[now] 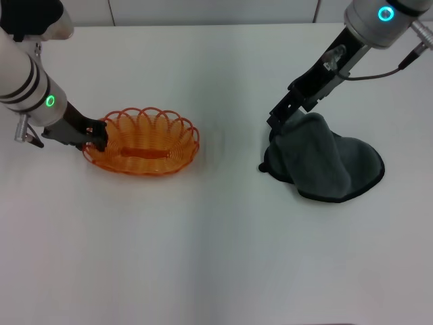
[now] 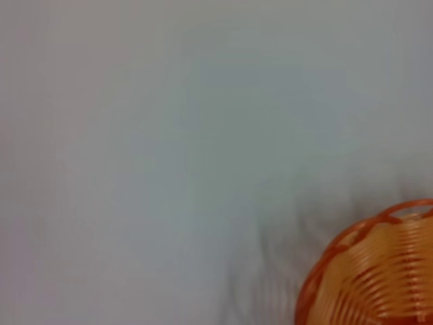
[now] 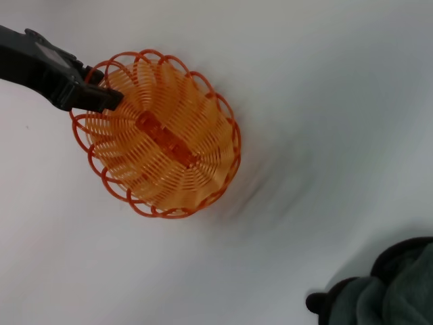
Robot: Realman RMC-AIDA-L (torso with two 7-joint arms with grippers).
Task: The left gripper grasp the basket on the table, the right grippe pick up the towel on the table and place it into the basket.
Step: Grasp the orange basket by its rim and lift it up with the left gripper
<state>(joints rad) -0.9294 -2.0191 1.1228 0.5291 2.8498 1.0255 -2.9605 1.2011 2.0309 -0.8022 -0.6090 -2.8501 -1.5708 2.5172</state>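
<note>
Head view: orange basket point(image 1: 143, 141) resting on the white worktop point(image 1: 203, 257), on the robot's left half. Left gripper point(image 1: 97, 137) at the basket's left end, jaws closing over the scalloped rim, arm with green ring reaching in from the left edge. Flat bar visible along the basket's bottom; nothing else inside.

Same view, right half: dark grey-green towel point(image 1: 328, 161), well apart from the basket, bunched and partly raised at its left side, far lobe spread flat on the worktop with darker stitched edge showing. Right grippe point(image 1: 283, 125) at the raised fold, jaws pinched on the cloth, silver-grey arm with cyan ring slanting down from the upper right corner.

Right wrist view: basket point(image 3: 161, 134) seen from above, left gripper point(image 3: 101, 98) closing on one end of its rim; corner of the towel point(image 3: 379, 294) at the picture's edge.

Left wrist view: only a portion of the basket rim and wall point(image 2: 379, 271) against bare worktop point(image 2: 169, 149), heavily blurred.
</note>
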